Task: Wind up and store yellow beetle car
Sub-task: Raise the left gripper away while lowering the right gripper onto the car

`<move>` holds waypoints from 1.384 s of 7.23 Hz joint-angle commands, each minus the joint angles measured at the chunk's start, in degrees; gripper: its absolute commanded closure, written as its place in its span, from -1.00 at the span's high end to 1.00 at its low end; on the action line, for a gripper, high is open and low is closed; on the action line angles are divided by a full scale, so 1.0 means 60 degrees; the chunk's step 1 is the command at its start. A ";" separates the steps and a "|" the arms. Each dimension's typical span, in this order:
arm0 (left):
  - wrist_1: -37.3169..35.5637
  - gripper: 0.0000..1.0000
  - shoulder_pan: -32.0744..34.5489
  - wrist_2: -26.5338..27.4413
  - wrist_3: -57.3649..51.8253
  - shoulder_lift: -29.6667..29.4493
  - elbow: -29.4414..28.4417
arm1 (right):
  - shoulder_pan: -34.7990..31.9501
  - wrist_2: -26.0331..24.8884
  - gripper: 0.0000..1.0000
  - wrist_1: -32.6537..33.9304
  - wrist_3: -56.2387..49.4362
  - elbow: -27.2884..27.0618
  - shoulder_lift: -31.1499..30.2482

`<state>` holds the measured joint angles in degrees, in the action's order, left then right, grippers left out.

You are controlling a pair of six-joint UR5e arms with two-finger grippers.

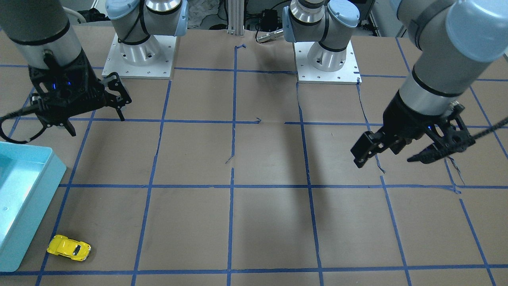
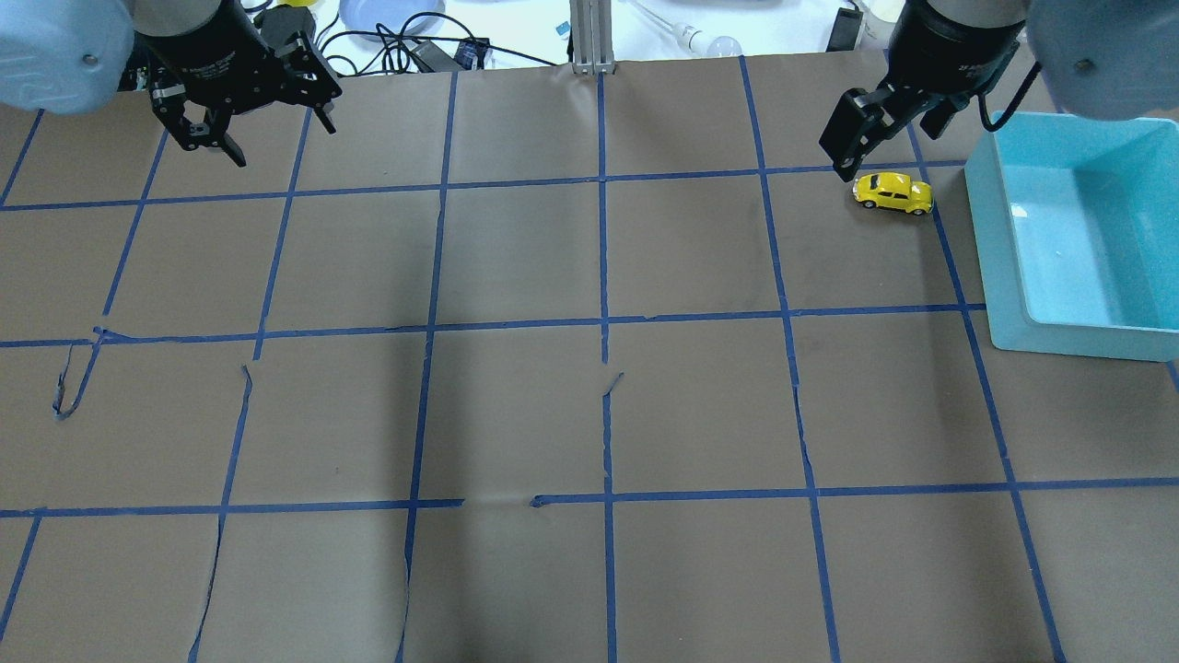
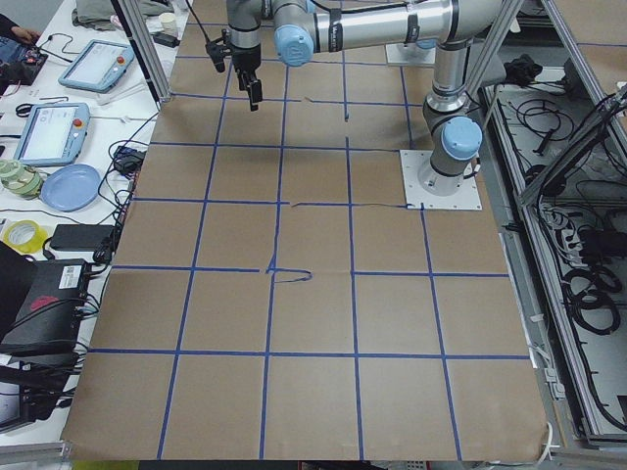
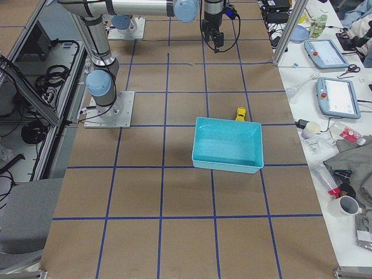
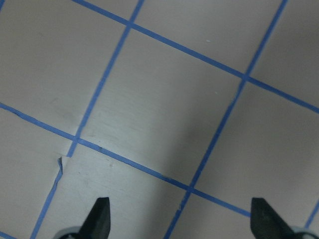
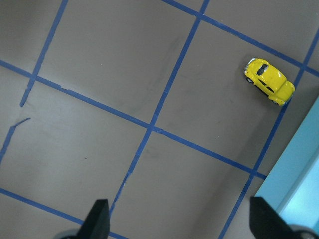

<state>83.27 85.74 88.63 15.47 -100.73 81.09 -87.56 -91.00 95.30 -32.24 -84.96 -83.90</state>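
Note:
The yellow beetle car point(image 2: 893, 192) stands on its wheels on the brown paper, just left of the light-blue bin point(image 2: 1078, 304) in the overhead view. It also shows in the front view point(image 1: 69, 248) and the right wrist view point(image 6: 269, 81). My right gripper point(image 2: 889, 147) hangs open and empty high above the paper, beside the car and not touching it; the right wrist view point(image 6: 180, 219) shows its wide-spread fingertips. My left gripper point(image 2: 281, 140) is open and empty at the far left, over bare paper point(image 5: 182, 219).
The bin point(image 1: 24, 198) is empty and sits at the table's right edge; its corner shows in the right wrist view point(image 6: 304, 189). Blue tape lines grid the paper, which has small tears. Cables, tablets and clutter lie on the bench beyond the far edge point(image 2: 387, 28).

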 commanded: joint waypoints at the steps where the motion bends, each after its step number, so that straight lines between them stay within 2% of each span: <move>1: 0.0345 1.00 0.0373 -0.0401 -0.0469 0.0222 0.0181 | 0.1052 0.0705 1.00 0.0286 -0.3965 0.0766 0.1289; 2: 0.0389 1.00 0.0344 -0.0300 -0.0614 0.0352 0.0457 | 0.1682 0.0724 1.00 0.0303 -0.5524 0.1351 0.2182; 3: 0.0404 1.00 0.0242 0.0296 -0.1529 0.0324 0.0619 | 0.1834 0.0666 1.00 0.0535 -0.6091 0.1777 0.3046; 4: 0.0506 1.00 0.0241 0.0896 -0.2510 0.0121 0.0607 | 0.1835 0.0564 1.00 0.1335 -0.6517 0.1984 0.3925; 5: 0.0550 1.00 0.0270 0.0859 -0.2519 0.0206 0.0693 | 0.1835 0.0563 1.00 0.1821 -0.8001 0.1957 0.4340; 6: 0.1174 1.00 0.0517 0.0873 -0.2534 0.0598 0.0825 | 0.1835 0.0548 1.00 0.2232 -0.8465 0.1899 0.4692; 7: 0.1354 1.00 0.0534 0.0873 -0.2534 0.0892 0.0855 | 0.1835 0.0403 1.00 0.2845 -1.0065 0.1899 0.5218; 10: 0.1327 1.00 0.0403 0.0946 -0.2593 0.0939 0.0958 | 0.1850 0.0152 1.00 0.3393 -1.0359 0.1389 0.5575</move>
<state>91.04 88.45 94.23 0.00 -95.35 86.72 -76.53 -89.93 114.77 -93.70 -74.78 -51.07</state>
